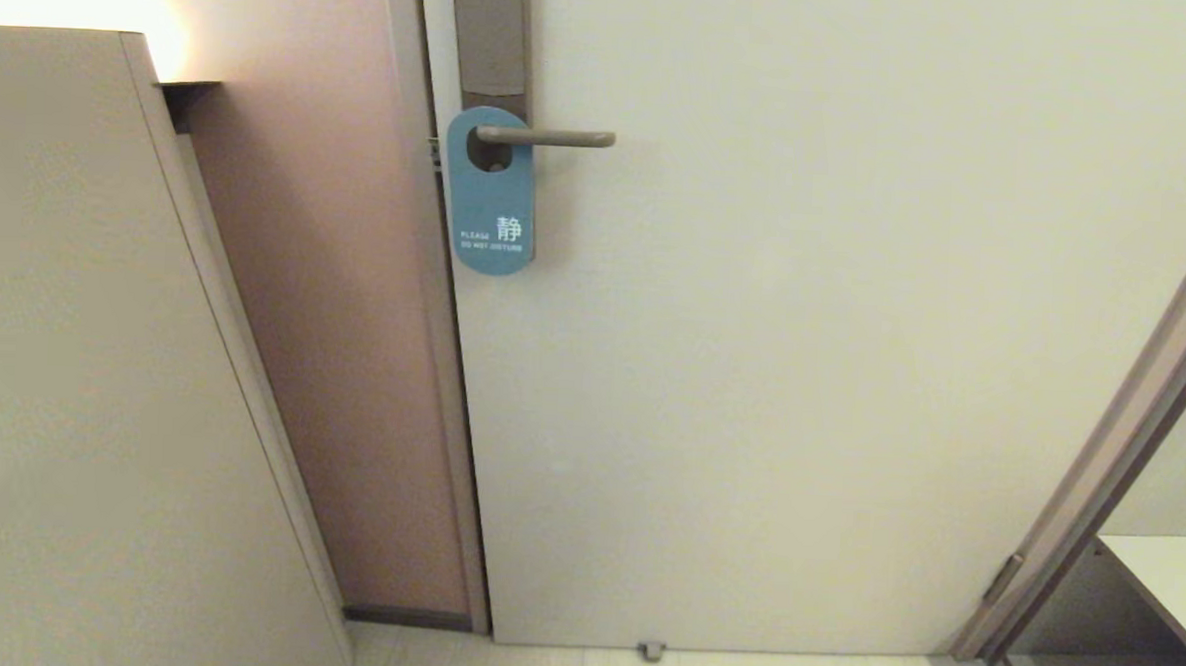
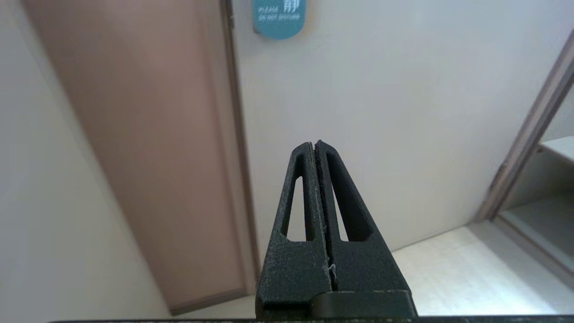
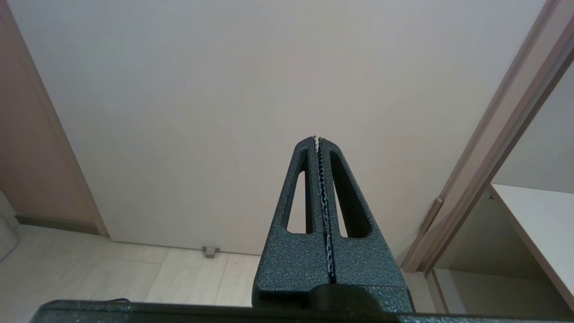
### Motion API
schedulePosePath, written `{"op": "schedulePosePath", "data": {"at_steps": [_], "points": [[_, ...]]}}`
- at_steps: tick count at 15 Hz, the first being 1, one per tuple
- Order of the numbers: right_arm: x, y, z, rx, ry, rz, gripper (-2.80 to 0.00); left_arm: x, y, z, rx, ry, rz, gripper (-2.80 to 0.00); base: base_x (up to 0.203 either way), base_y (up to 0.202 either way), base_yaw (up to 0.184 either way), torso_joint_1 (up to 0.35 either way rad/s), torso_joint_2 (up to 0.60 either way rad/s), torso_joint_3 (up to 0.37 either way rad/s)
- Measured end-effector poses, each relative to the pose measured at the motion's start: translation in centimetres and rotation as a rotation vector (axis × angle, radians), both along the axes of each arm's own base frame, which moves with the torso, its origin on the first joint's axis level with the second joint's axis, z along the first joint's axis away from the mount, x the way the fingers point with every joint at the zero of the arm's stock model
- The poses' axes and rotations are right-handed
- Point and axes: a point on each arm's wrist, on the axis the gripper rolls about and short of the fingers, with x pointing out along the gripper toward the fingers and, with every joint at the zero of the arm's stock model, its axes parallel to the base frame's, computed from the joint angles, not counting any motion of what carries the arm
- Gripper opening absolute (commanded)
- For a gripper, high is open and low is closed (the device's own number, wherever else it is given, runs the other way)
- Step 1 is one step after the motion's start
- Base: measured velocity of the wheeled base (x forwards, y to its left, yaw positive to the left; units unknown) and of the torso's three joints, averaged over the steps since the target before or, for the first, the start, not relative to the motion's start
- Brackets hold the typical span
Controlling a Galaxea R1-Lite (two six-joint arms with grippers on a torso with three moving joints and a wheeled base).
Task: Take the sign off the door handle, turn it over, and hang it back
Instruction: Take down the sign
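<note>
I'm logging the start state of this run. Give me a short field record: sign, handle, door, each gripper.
sign: blue side out, white text, hanging by its hole on the lever
door handle: level lever on a tall brownish backplate
door: pale, shut
left gripper: jaws shut, empty, well below the sign
right gripper: jaws shut, empty, facing the door's lower part

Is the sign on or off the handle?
On: the sign hangs blue side out, the door handle passing through its hole.
</note>
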Motion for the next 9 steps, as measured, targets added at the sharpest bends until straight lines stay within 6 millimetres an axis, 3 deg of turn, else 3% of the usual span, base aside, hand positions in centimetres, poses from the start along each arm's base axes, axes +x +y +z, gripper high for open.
{"op": "schedulePosePath", "data": {"at_steps": [6,9], "points": [[0.0,0.0,0.0,0.0,0.0,0.0,-2.8,5.8,-0.4,2.7,0.012,0.054,0.091,-2.8,0.0,0.0,0.0,0.0,0.0,0.0],[0.0,0.0,0.0,0.0,0.0,0.0,-2.8,8.1,-0.2,3.1,0.026,0.102,0.121,-2.8,0.0,0.0,0.0,0.0,0.0,0.0]]}}
